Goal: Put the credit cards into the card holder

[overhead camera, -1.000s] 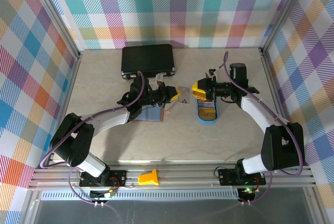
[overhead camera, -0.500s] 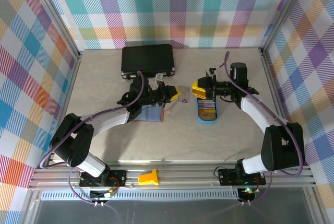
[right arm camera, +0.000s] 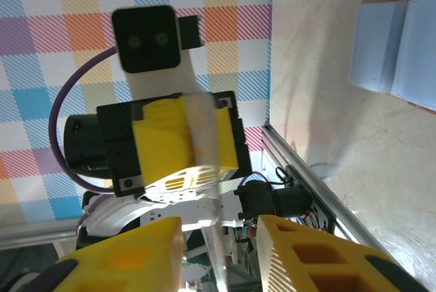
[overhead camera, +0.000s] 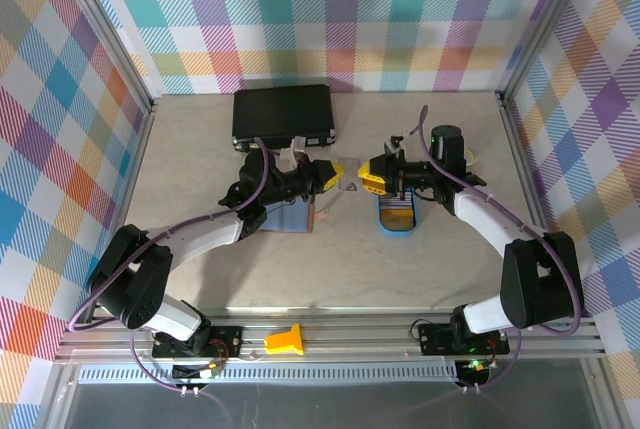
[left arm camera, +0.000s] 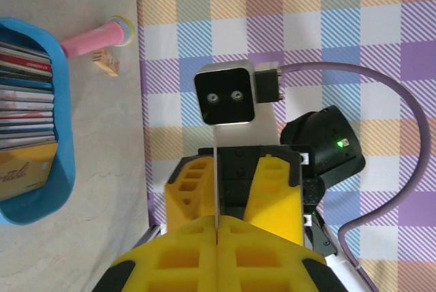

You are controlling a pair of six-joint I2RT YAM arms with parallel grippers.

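Credit card (overhead camera: 350,188): one, thin, pale grey. It is seen edge-on as a white line in the left wrist view (left arm camera: 215,190) and as a blurred pale strip in the right wrist view.

Left gripper (overhead camera: 333,175) (left arm camera: 216,237): fingers pressed together on the card's near end. The card sticks straight out ahead of it.

Right gripper (overhead camera: 368,179) (right arm camera: 221,251): faces the left one, tip to tip. Its yellow fingers (right arm camera: 310,254) stand apart, one on each side of the card's far end, with a gap visible; no contact can be made out.

Card holder (overhead camera: 292,217): one, lying open on the counter (overhead camera: 300,274) below and behind the left gripper, partly covered by that arm. Two bluish-grey pocket panels (right arm camera: 392,50) and a salmon edge are visible; the rest is cut off.

Blue tray (overhead camera: 384,228) (left arm camera: 65,135): one, directly under the right gripper. Its stacked cards (left arm camera: 24,101) include an orange-yellow one at the end. The edges overlap too tightly to count.
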